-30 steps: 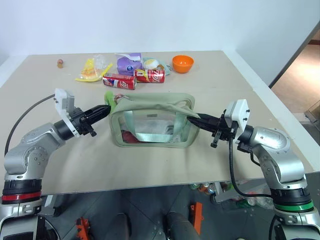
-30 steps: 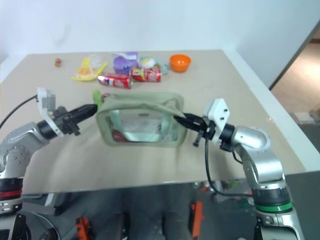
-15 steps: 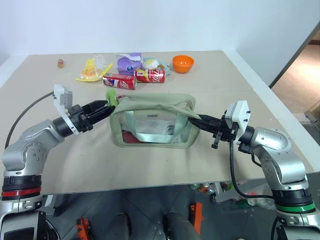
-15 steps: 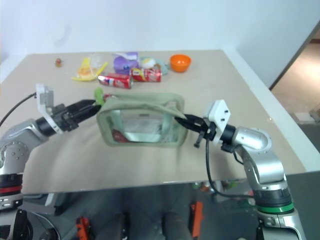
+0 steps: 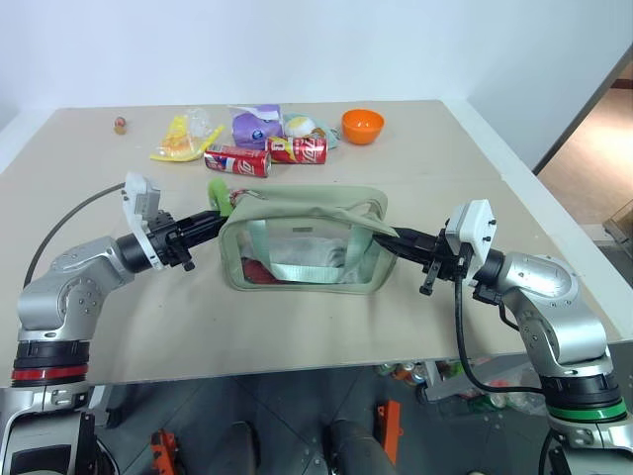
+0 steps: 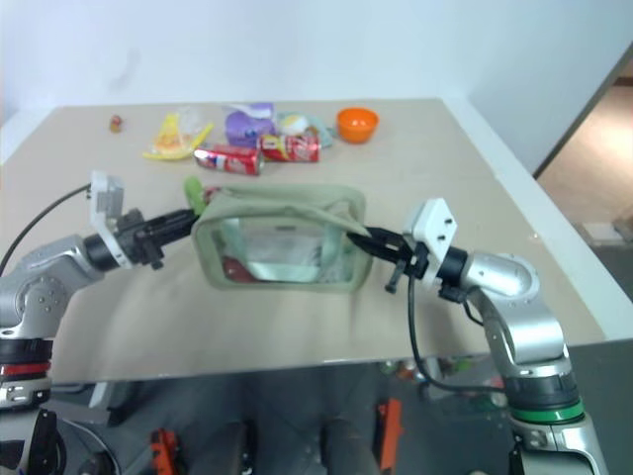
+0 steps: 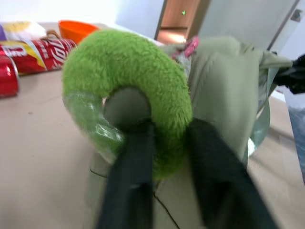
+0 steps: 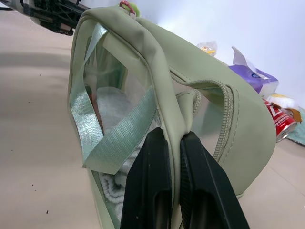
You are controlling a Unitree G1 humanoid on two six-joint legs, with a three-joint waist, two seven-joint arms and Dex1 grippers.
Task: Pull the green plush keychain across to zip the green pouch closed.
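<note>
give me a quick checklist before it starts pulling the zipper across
1. left gripper shut on the green plush keychain: ok
2. right gripper pinching the green pouch at its end fabric to brace it: ok
3. Zipper open along the top: ok, open near the right end
4. Path over the pouch free of the cans behind it: ok
5. Zipper track free of snags: cannot tell

pouch (image 5: 302, 242): sage green, clear panels | keychain (image 7: 126, 90): lime green | bowl (image 5: 362, 126): orange | cans (image 5: 237, 160): seemingly red
</note>
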